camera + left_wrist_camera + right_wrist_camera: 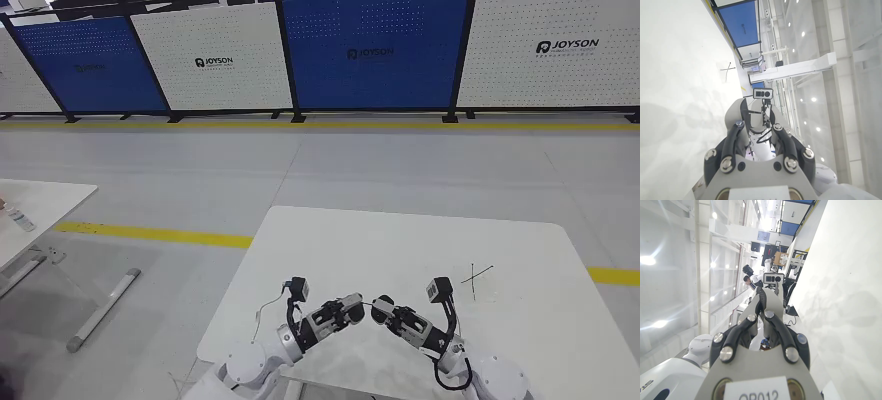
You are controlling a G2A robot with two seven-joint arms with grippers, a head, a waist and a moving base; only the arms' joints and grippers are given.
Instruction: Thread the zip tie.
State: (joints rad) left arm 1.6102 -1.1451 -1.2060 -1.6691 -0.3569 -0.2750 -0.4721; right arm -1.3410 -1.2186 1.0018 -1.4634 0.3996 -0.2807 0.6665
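Zip tie [756,112]: aloft over the white surface [400,240], long axis crosswise inside the spread left hand [756,108], seemingly pinched by the pressed-together right hand [765,292]; the 2 hands meet tip to tip, left probably nearest the free end.

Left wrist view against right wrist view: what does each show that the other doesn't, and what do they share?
Only the left wrist view: two crossed zip ties lying on the white table, and a thin dark strip, probably the zip tie to thread, crossing the gap between the left gripper's parted fingers. Only the right wrist view: the right gripper with its fingers closed together. Both: the white table and the opposite arm's wrist camera straight ahead.
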